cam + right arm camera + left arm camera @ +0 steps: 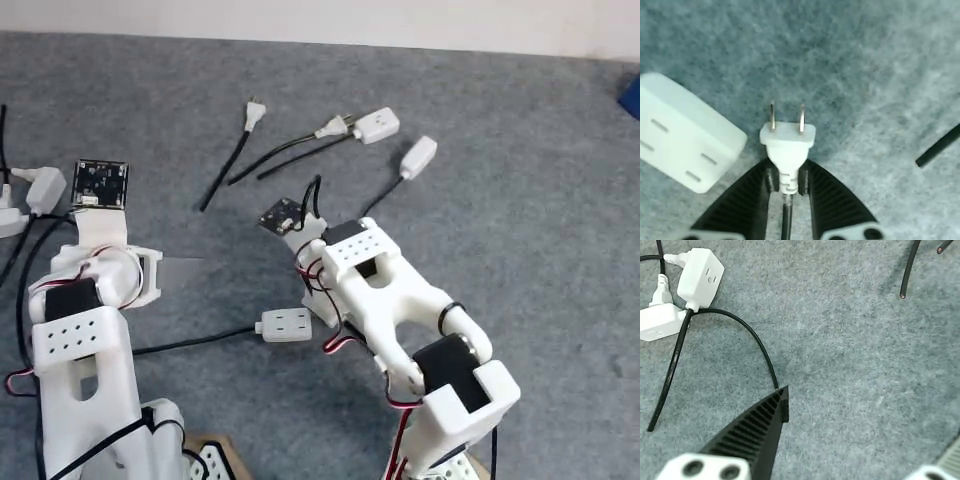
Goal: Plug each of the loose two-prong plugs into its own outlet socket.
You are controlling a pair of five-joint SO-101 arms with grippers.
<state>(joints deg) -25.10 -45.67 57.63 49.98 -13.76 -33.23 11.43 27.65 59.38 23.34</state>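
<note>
So, right gripper (pixel 787 172) clamped on plug (pixel 787 142) neck, prongs straight out ahead. Outlet socket (pixel 685 132) just beside, off to prongs' side, not ahead; lower centre of high view.

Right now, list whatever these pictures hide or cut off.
High view: the right gripper and the plug it grips are hidden under the right arm.
Left wrist view: one finger of the left gripper is cut off at the picture's corner.
Left wrist view: the flat socket runs off the edge.
Right wrist view: the socket block is cut by the edge.
</note>
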